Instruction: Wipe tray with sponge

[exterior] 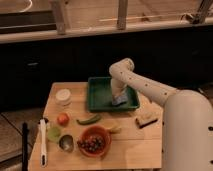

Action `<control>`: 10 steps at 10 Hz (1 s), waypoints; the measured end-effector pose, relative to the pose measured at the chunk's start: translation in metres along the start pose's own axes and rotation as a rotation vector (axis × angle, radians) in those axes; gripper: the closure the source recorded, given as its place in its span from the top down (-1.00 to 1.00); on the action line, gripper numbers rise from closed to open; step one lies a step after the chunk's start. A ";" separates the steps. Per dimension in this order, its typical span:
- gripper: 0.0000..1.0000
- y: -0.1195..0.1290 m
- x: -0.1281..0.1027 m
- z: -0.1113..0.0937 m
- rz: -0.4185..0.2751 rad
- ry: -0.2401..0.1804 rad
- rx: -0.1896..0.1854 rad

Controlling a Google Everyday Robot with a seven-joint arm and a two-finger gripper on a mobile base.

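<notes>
The dark green tray [100, 95] sits at the back middle of the wooden table. The pale blue sponge [119, 101] lies on the tray floor near its front right corner. My gripper [118, 95] reaches down into the tray from the white arm and stands right on top of the sponge, pressing it to the tray floor. The arm hides the tray's right rear part.
A tan-yellow block with a dark underside [145, 119] lies right of the tray. An orange-red bowl of dark fruit [93, 141] stands at the front. A white jar [63, 96], a tomato [62, 119], a green pepper [88, 119], a metal cup [66, 143] and a white utensil [43, 141] lie on the left.
</notes>
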 end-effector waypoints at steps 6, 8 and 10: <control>-0.97 0.000 -0.002 0.003 -0.032 -0.003 0.004; -0.97 0.000 -0.002 0.004 -0.043 -0.005 0.004; -0.97 0.000 0.000 0.005 -0.054 -0.006 0.006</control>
